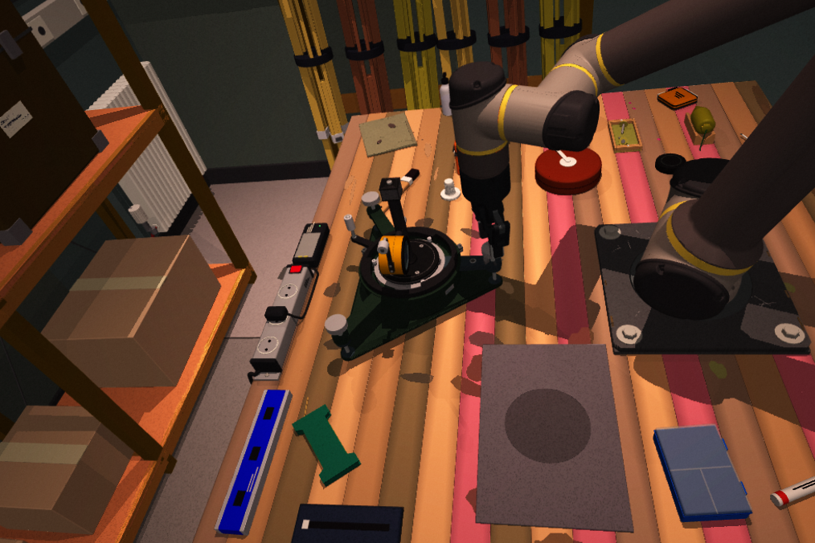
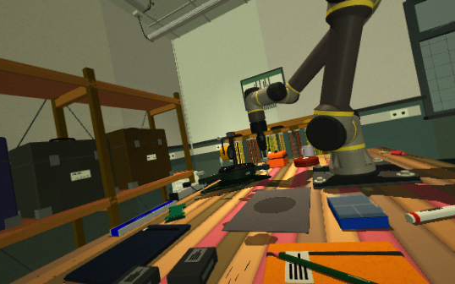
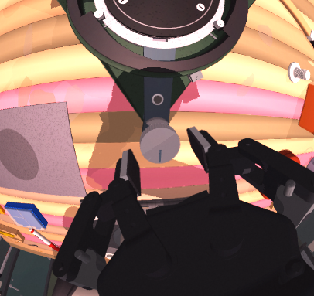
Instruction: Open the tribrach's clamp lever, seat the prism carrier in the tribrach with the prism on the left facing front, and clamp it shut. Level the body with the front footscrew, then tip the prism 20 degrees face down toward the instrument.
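Observation:
The prism carrier (image 1: 392, 240) stands seated in the dark green triangular tribrach (image 1: 411, 282), its orange-ringed prism (image 1: 390, 253) on the left of the round socket. The grey knurled front footscrew (image 3: 159, 144) sticks out at the tribrach's right corner. My gripper (image 3: 164, 154) is open, with the footscrew knob between its fingers, and holds nothing. From the side the gripper (image 1: 495, 246) hangs low at that corner. The second side camera shows the tribrach (image 2: 234, 172) far down the bench, under the gripper (image 2: 263, 148).
The robot's base plate (image 1: 700, 288) sits to the right of the tribrach. A grey mat (image 1: 546, 435) lies in front. A red disc (image 1: 568, 170) and small white knob (image 1: 449, 189) lie behind the arm. A power strip (image 1: 283, 314) lines the bench's left edge.

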Controlling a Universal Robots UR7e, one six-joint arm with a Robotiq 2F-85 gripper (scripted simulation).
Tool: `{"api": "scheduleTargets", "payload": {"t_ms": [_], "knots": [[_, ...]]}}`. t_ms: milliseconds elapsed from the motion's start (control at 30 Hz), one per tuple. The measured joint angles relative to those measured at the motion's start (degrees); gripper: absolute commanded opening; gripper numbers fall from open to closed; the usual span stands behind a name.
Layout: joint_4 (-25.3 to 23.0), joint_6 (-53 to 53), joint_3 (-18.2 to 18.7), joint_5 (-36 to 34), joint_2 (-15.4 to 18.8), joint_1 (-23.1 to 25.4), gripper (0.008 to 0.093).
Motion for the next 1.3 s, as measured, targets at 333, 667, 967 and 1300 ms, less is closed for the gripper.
{"api": "scheduleTargets", "payload": {"t_ms": [333,667,967,1300], "knots": [[6.0,0.0,-3.3,0.0,-2.8,0.0,0.058],[7.4,0.0,-4.0,0.0,-3.3,0.0,0.058],[16.8,0.0,-10.3,0.0,-6.4,0.0,0.058],[35.4,0.0,-27.6,0.0,-8.1,0.0,0.058]]}}
